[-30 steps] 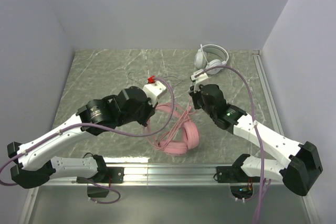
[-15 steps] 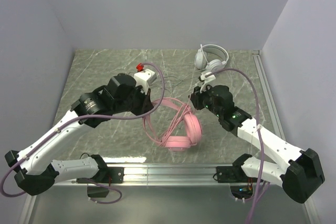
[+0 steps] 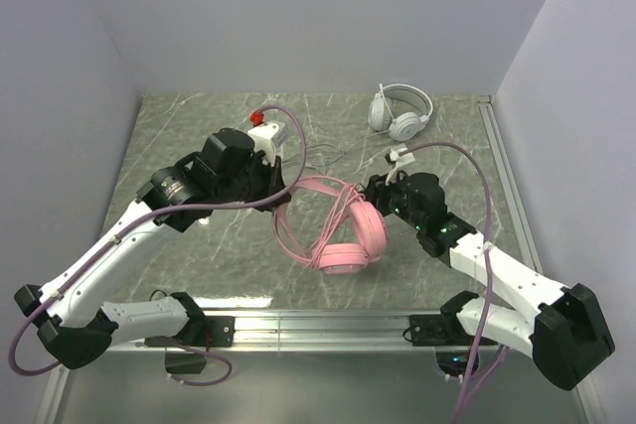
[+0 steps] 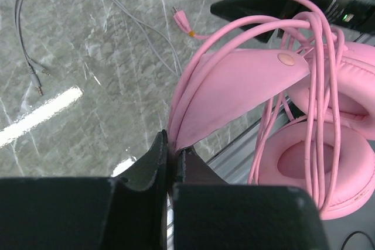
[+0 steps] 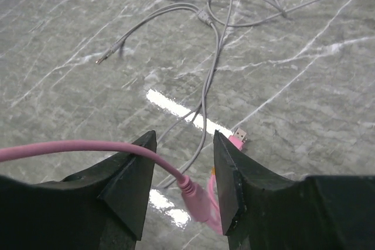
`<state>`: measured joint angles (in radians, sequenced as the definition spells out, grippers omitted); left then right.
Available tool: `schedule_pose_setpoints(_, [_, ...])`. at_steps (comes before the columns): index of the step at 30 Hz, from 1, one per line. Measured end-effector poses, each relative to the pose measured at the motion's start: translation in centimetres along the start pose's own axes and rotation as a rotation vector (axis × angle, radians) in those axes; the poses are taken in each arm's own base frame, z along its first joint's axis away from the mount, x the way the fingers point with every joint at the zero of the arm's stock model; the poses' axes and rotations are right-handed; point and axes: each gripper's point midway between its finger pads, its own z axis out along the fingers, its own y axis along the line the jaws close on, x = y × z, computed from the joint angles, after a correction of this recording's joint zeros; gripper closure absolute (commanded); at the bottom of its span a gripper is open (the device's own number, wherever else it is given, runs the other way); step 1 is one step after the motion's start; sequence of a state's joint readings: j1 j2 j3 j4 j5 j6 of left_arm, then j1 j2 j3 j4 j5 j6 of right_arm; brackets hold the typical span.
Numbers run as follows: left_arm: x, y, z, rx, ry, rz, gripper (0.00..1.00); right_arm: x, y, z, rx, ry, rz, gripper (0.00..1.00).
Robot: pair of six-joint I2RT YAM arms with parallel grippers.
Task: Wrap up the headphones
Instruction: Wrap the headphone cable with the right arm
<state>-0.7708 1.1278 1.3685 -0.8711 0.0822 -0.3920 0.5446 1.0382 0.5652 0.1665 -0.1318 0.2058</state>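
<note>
My left gripper (image 4: pixel 170 165) is clamped tight on the middle of the headband (image 4: pixel 234 86) of the pink headphones (image 3: pixel 350 245), which sit mid-table between my two arms, ear cups toward the near edge and loops of cord draped over them. My right gripper (image 5: pixel 183 140) has its jaws standing apart; the pink cable (image 5: pixel 70 146) runs over one finger and drops between them, its plug (image 5: pixel 196 200) hanging loose. The white headset (image 3: pixel 400 111) lies at the far right of the table (image 3: pixel 199 126), its thin grey cable (image 5: pixel 206 86) sprawled beneath my right wrist
</note>
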Motion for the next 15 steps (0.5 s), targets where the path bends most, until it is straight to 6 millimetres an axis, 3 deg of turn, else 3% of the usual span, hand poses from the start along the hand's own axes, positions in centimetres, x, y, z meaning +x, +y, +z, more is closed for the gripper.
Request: schedule_pose_setpoints(15, [-3.7, -1.2, -1.2, 0.042, -0.065, -0.084, 1.00, 0.0, -0.2, 0.1, -0.002, -0.032, 0.037, 0.48])
